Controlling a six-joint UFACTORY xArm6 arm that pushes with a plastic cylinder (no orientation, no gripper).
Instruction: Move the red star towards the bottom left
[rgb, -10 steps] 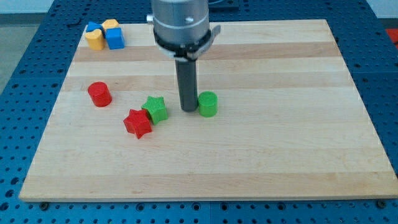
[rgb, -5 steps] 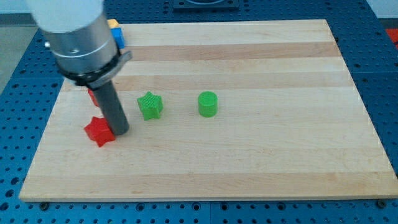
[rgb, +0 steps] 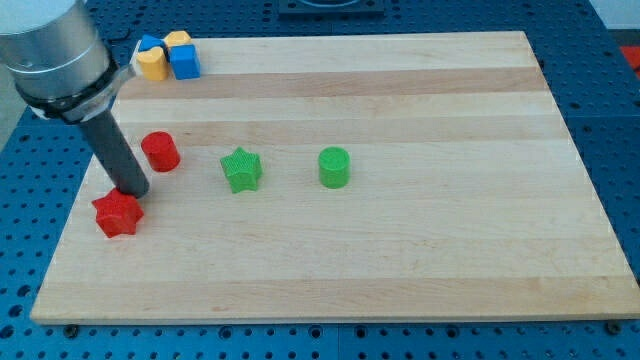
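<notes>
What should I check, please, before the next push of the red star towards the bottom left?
1. My tip at the red star's upper right edge: ok.
2. Board left below the star: ok.
3. Star short of the view's left edge: ok, but close.
4. Red cylinder apart from the tip: ok.
5. Green star and green cylinder off the path: ok.
6. Tip actually touching the star: cannot tell.
</notes>
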